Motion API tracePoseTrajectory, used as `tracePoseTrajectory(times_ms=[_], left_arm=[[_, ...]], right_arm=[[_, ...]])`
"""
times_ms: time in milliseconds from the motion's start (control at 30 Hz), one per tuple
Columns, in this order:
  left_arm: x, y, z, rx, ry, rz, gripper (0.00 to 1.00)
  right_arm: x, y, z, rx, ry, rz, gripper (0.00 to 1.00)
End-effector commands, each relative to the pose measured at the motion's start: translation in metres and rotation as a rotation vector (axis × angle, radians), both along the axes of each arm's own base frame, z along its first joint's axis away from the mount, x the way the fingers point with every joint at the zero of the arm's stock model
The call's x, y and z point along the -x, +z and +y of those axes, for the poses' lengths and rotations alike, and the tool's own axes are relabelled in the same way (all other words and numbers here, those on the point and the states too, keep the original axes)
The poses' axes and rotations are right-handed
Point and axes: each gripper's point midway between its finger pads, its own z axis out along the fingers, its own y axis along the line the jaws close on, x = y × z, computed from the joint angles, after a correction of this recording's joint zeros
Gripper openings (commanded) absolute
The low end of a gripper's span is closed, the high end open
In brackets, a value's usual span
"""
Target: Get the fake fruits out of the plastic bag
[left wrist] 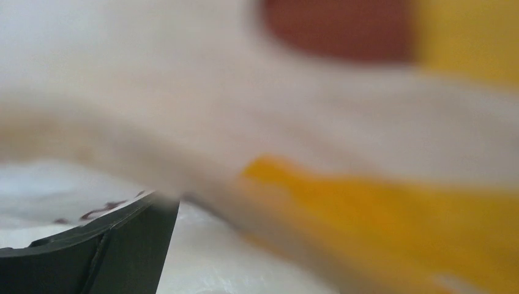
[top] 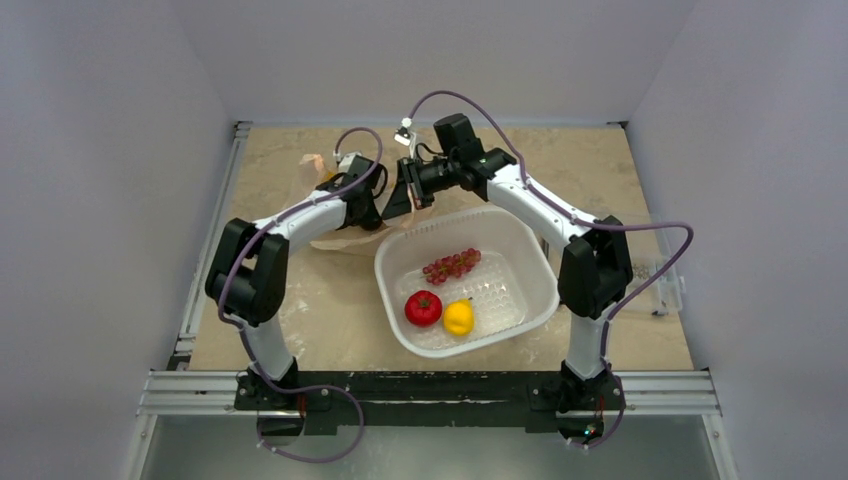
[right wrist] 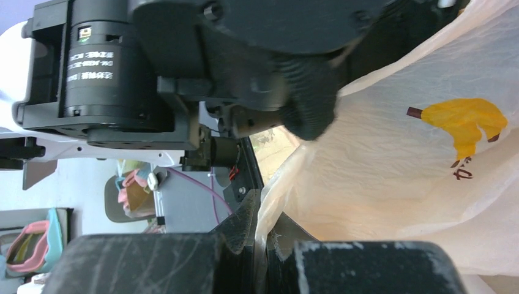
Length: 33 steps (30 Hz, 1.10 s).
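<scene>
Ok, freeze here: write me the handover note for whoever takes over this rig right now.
Right gripper: shut on the edge of the plastic bag, at the far left corner of the white basin.
Left gripper: against the bag; jaws hidden, its view blurred.
Done: grapes, red tomato and yellow lemon lie in the basin.
Left: no other fruit shows; check whether the bag is empty, then release it.

The bag (right wrist: 392, 184) is see-through peach-beige, printed with a yellow banana (right wrist: 468, 122) with a brown stem (small brown marks sit just under it). The basin (top: 535, 262) is white with a dotted floor. The tomato (top: 423, 308) is red, the lemon (top: 459, 317) yellow, the grapes (top: 452, 264) reddish. The table (top: 330, 310) is marbled beige. The left arm (top: 300, 215) and right arm (top: 535, 205) are white and black, with purple cables (top: 470, 97).
</scene>
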Motion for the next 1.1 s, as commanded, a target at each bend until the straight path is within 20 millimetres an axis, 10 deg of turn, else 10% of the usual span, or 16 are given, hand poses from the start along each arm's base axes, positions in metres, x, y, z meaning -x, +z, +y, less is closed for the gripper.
tracePoseTrajectory(times_ms=[0,300,533,867,1067], left_arm=[[-0.023,0.009,0.007,-0.029,0.036,-0.049,0.86],[-0.050,0.005,-0.007,0.036,-0.036,-0.147,0.66],[-0.056,0.006,-0.007,0.050,-0.049,-0.168,0.26],[-0.037,0.031,0.007,0.012,-0.128,-0.205,0.03],[0.000,0.079,0.014,0.031,-0.201,-0.269,0.00]], right_arm=[[0.001,0.016,-0.002,-0.031,0.020,-0.039,0.00],[0.000,0.014,-0.004,-0.029,0.015,-0.033,0.00],[0.001,0.014,-0.006,-0.023,0.012,-0.031,0.00],[0.001,0.012,-0.007,-0.019,0.011,-0.036,0.00],[-0.003,0.013,-0.006,-0.017,0.010,-0.064,0.00]])
